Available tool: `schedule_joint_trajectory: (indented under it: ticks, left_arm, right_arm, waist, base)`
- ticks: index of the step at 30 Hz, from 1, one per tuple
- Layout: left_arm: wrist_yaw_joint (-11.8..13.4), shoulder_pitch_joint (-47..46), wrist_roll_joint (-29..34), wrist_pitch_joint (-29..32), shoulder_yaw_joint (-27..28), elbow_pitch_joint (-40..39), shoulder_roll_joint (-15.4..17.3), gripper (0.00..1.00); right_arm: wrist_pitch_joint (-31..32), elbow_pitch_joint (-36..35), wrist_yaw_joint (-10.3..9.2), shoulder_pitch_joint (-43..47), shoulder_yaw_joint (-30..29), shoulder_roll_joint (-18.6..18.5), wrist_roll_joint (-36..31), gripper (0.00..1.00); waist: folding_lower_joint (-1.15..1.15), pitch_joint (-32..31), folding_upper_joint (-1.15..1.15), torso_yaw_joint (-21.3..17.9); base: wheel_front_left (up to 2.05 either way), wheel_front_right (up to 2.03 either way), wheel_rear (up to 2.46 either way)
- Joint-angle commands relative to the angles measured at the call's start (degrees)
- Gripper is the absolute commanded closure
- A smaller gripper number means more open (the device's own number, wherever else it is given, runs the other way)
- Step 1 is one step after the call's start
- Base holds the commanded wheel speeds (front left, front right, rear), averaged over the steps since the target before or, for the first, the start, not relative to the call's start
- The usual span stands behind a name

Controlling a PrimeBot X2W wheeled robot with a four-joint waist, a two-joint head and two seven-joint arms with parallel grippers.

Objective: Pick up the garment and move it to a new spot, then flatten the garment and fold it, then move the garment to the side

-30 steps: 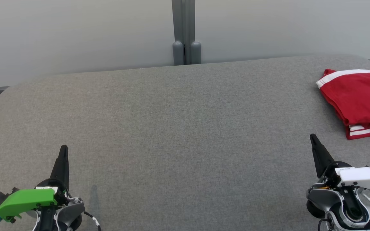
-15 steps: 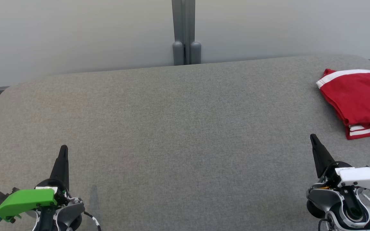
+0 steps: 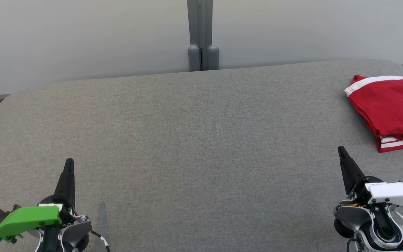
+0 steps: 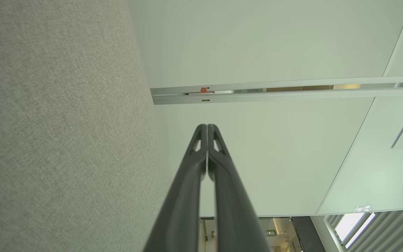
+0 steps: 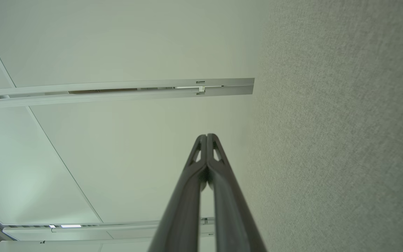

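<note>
The garment point(image 3: 392, 110) is red with white stripes and lies folded at the right end of the grey table point(image 3: 194, 140), partly cut off by the picture's edge. My left gripper point(image 3: 69, 161) rests over the near left of the table, shut and holding nothing. Its two dark fingertips point(image 4: 206, 126) press together in the left wrist view. My right gripper point(image 3: 340, 149) sits at the near right, a short way in front of and left of the garment, also shut and empty. Its fingertips point(image 5: 206, 135) meet in the right wrist view.
A pale wall stands behind the table, with a grey post point(image 3: 202, 35) at its middle. The table's far corners are rounded. Its grey cloth surface stretches bare between the two grippers.
</note>
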Motion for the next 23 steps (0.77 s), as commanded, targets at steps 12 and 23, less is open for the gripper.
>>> schedule_joint_trajectory:
  ticks: [12,23]
  left_arm:
    - [-0.08,-0.72,0.41,0.27,0.34,0.11,-0.02,1.00]
    - [-0.06,-0.72,0.51,0.41,0.48,0.11,-0.09,1.00]
  right_arm:
    - [0.27,0.10,0.03,-0.58,-0.23,0.00,-0.26,1.00]
    - [0.23,0.10,0.04,-0.59,-0.27,0.05,-0.33,1.00]
  waist:
    - [0.00,0.00,0.00,0.00]
    - [0.00,0.00,0.00,0.00]
  base:
    - [0.00,0.00,0.00]
    - [0.00,0.00,0.00]
